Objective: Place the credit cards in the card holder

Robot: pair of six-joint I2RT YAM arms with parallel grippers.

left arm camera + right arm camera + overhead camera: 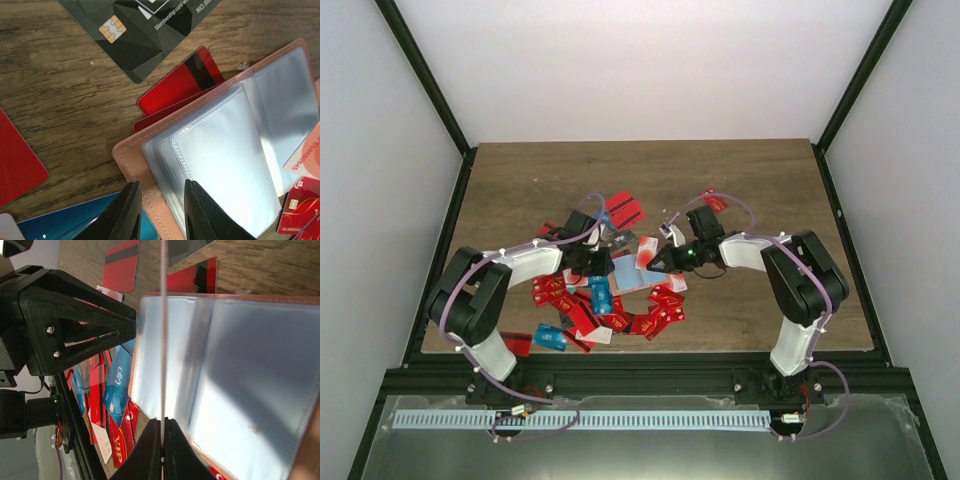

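Basically, tan leather card holder lay open; right fingers clamped pale plastic card, left fingers half-open astride holder edge.

A brown wood-grain table is carrying a loose scatter of credit cards, spreading from its middle toward the near edge, mostly left of centre. Most are showing red. A pair of red ones is lying furthest back, and a blue card is sitting toward the near-left corner. An open card holder is lying mid-table with its clear sleeves up, overlapping a red black-striped card. A dark grey chip card is lying near it on the wood.
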